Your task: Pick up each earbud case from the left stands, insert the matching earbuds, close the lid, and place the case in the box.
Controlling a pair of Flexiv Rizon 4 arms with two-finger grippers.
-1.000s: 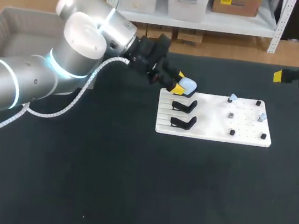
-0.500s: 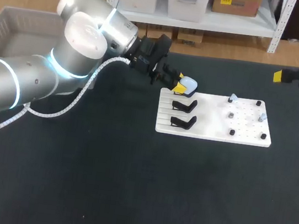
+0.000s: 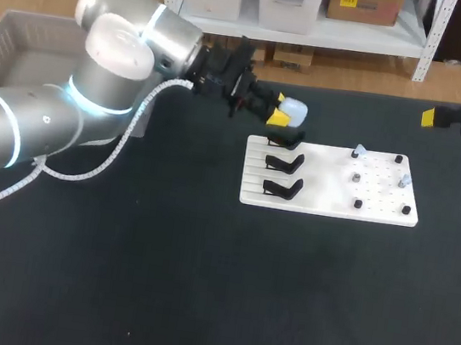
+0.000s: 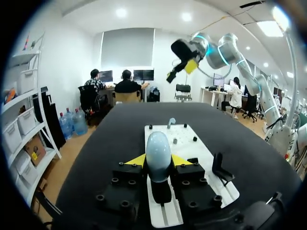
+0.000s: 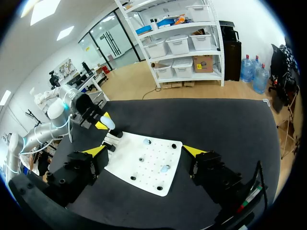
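The white board [image 3: 320, 204] is itself cluttered: three black stands [image 3: 285, 161] rise in a row on its left part, while black pegs [image 3: 398, 159] and earbuds [image 3: 358, 148] stud its right part. Just over its far left corner hangs the left gripper [image 3: 284, 111], clamped on the earbud case [image 3: 293, 109], and the left arm [image 3: 113, 87] bars the far side left of the board. Beyond that arm, well left of the board, stands the grey box [image 3: 9, 38]. The right gripper [image 3: 430, 116], fingers spread wide, hangs off the board's far right corner. A wide stretch of black table [image 3: 214, 290] lies on the board's near side.
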